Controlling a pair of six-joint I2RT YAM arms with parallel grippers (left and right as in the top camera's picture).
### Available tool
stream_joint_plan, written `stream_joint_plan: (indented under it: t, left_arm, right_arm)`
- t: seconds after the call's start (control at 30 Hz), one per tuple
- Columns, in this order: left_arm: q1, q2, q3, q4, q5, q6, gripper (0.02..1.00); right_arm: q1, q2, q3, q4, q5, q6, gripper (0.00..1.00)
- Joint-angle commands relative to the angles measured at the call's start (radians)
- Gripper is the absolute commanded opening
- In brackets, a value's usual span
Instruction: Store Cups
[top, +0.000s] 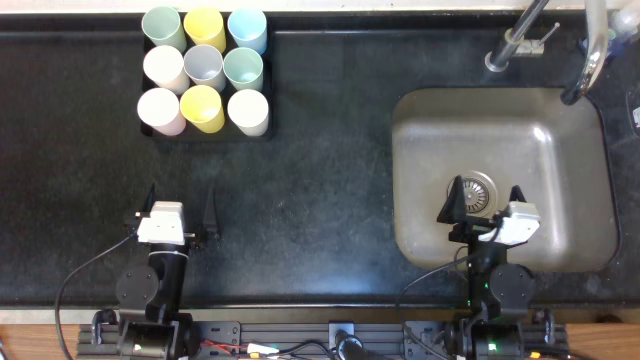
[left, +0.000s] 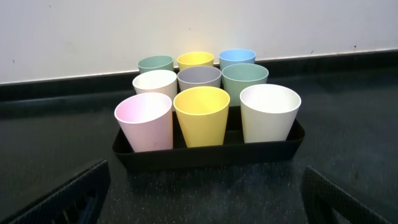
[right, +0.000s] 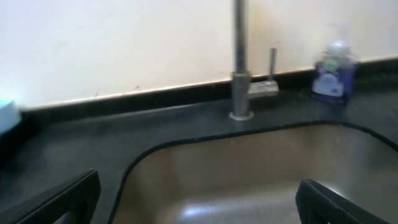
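Both hands sit back by the arm bases, spread wide and holding nothing: left hand over the bare desk, right hand over the sink. Nine cups stand upright, packed close in the black tray at the desk's far left by the wall. Watch your grab: with so little gap, a finger dropped beside the front yellow cup will likely clip a neighbour, tip it, or drag the tray.
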Motion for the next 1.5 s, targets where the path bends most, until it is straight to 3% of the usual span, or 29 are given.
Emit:
stream_joint_plan:
  t: [0.03,0.13,1.5]
  left_arm:
    - [-0.006,-0.008,-0.001,-0.002,0.01,0.023,0.998]
    - [-0.006,-0.008,-0.001,-0.002,0.01,0.023,0.998]
    - [-0.006,-0.008,-0.001,-0.002,0.01,0.023,1.0]
  right_arm:
    - [0.001,0.002,-0.001,-0.001,-0.089,-0.142,0.996]
    - [0.001,0.002,-0.001,0.0,-0.09,-0.185,0.998]
    - [0.001,0.002,-0.001,0.0,-0.089,-0.185,0.998]
